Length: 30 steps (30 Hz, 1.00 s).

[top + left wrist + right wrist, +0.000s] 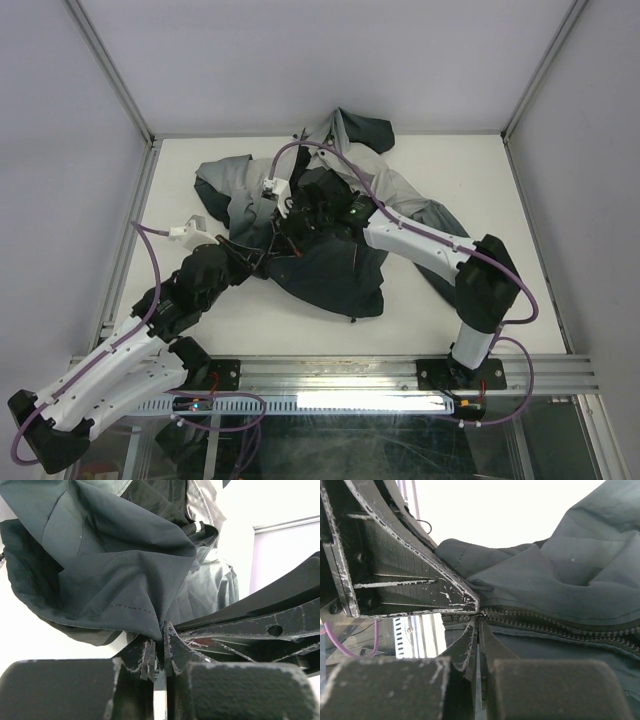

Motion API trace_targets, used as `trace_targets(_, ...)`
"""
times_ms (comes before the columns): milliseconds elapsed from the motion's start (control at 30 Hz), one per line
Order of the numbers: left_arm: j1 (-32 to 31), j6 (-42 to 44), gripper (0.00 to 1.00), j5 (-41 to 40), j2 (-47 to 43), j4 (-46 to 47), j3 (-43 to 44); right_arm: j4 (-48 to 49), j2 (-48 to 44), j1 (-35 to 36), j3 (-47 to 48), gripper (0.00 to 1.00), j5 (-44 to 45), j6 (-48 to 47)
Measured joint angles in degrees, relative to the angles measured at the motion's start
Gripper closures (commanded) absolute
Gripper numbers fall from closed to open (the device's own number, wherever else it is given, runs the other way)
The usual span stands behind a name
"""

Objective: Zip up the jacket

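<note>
Jacket lay crumpled mid-table, its hood end bunched against the back wall. Both arms crowded over it, with purple cables looping above the cloth. Left gripper fingers pinched a dark fabric fold. Right gripper fingers were pressed together at the zipper end, just beside the left gripper; couldn't tell if they held anything.

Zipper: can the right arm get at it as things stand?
Likely yes. The right gripper is shut at the end of the zipper, whose teeth lie exposed beyond the tips. The left gripper, shut on a fold of the jacket, crowds close beside but doesn't cover the zipper.
</note>
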Motion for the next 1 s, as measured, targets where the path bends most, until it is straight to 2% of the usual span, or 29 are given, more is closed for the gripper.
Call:
trace_targets(133, 0.0, 1.18, 1.0, 0.17, -0.63, -0.13, 0.0, 3.91, -0.24, 0.26, -2.56, 1.0, -1.68, 1.49)
trace_targets(367, 0.02, 4.31, 1.0, 2.01, -0.52, -0.85, 0.04, 2.91, -0.68, -0.48, -2.84, 1.0, 5.27, 4.35)
trace_targets(533, 0.04, 5.29, 1.0, 3.37, 0.09, -1.49, 1.01, 2.93, -1.51, -1.22, -3.76, 1.0, 5.6, 7.06)
trace_targets(800, -0.04, 6.6, 1.0, 4.33, 0.26, -2.21, 1.99, 6.86, -2.75, -2.12, -6.84, 1.0, -0.09, 7.76)
trace_targets(1000, -0.04, 7.15, 1.0, 4.33, 0.26, -1.55, 3.85, 16.04, -6.21, -2.29, -12.22, 1.0, -4.13, 10.47)
